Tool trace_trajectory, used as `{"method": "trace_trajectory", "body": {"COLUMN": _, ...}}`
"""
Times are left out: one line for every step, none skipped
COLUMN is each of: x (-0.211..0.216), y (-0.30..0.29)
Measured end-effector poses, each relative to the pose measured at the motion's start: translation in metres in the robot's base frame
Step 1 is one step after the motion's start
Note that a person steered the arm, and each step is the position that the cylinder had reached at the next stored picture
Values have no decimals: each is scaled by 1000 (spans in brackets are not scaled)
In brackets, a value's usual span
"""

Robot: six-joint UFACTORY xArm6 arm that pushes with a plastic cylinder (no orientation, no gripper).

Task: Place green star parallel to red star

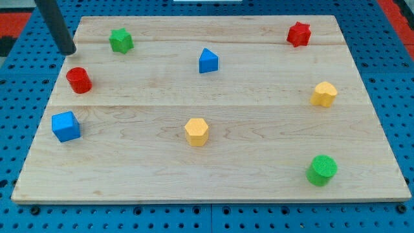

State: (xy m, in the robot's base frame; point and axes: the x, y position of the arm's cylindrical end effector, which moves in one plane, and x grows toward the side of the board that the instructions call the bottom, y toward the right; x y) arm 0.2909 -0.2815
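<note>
Pale wood makes up the worktop (213, 162), a planked board lying on a blue perforated surface (401, 84), and the single camera view takes in the whole of it. I use the blue triangular block (207, 61), a little above the board's middle, as the landmark for everything else.

The green star (120, 40) sits well to the view's left of the blue triangular block and slightly higher, near the board's top edge. The red star (298, 33) lies well to the view's right of that block, also slightly higher, near the top right corner. The two stars are well apart, with the triangular block between them and a little lower.

My tip (68, 51) is far to the view's left of the blue triangular block, at the board's left edge, near the green star on its left side but not touching it. The rod slants up and out of the view's top left. No fingers exist on this rod, so there is nothing to be apart or together.

Left and below the landmark lies a red cylinder (79, 79), just under my tip. Lower still is a blue cube (66, 126). Below the landmark sits a yellow hexagonal block (196, 131); to its right, a yellow heart-shaped block (324, 94); far lower right, a green cylinder (321, 169).
</note>
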Motion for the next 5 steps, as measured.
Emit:
{"method": "trace_trajectory", "body": {"x": -5, "y": 65}}
{"method": "trace_trajectory", "body": {"x": -25, "y": 138}}
{"method": "trace_trajectory", "body": {"x": -38, "y": 94}}
{"method": "trace_trajectory", "body": {"x": -50, "y": 113}}
{"method": "trace_trajectory", "body": {"x": -64, "y": 191}}
